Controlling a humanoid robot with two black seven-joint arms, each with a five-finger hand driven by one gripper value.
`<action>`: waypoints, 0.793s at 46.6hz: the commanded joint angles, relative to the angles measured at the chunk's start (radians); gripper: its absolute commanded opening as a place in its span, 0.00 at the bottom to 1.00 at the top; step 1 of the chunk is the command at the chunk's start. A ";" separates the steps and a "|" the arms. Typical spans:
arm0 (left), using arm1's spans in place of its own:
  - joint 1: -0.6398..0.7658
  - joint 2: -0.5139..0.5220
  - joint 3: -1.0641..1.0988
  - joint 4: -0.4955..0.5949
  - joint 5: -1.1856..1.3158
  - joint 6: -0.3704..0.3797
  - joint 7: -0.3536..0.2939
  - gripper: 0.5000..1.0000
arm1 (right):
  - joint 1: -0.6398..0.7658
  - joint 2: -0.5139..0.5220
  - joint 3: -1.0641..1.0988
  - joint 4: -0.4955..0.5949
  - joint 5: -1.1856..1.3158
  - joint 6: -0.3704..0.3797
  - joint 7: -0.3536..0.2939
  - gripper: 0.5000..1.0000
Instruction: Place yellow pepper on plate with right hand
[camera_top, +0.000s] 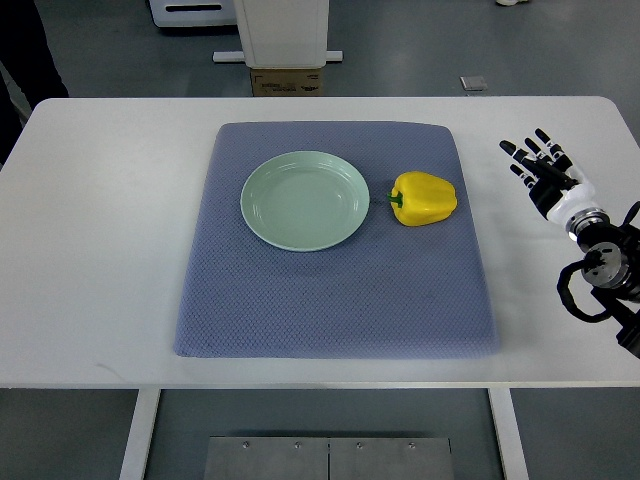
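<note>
Yellow pepper (424, 198) on mat (330, 290), just right of plate (262, 205); we see right hand (545, 172) open, empty, well right.

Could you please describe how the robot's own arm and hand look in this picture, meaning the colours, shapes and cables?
Only the right hand shows. Its fingers are black with white segments, slim and jointed. Behind them sits a white wrist cuff, then a silver ring and a black forearm section. Black cables loop beside the forearm. No markings are readable.
</note>
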 joint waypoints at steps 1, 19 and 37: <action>0.000 0.000 0.000 0.000 0.001 0.000 0.000 1.00 | 0.000 0.000 0.000 0.000 0.000 0.000 -0.001 1.00; 0.000 0.000 0.000 0.000 0.001 0.000 0.000 1.00 | 0.017 0.007 0.001 -0.029 0.000 -0.008 0.004 1.00; 0.000 0.000 0.000 0.000 0.001 0.000 0.000 1.00 | 0.050 0.020 0.001 -0.070 0.000 -0.014 0.014 1.00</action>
